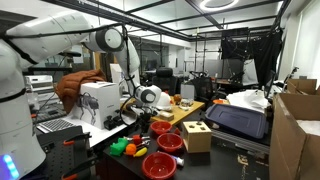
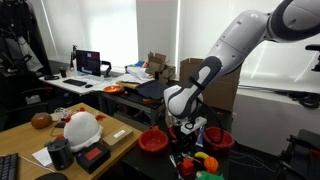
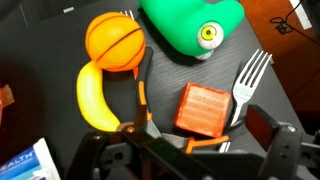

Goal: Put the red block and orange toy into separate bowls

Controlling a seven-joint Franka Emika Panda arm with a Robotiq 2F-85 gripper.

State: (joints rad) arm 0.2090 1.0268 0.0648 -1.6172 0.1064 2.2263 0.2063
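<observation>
Jaws apart above red block (image 3: 205,108), lower centre of wrist view; fork (image 3: 248,80) sits just beside it, so closing may snag fork & tip block.

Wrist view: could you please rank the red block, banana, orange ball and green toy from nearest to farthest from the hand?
1. The red block, just ahead of the open hand.
2. The yellow banana, on the left.
3. The orange ball, upper left, and the green toy, top centre: too close to call.
</observation>
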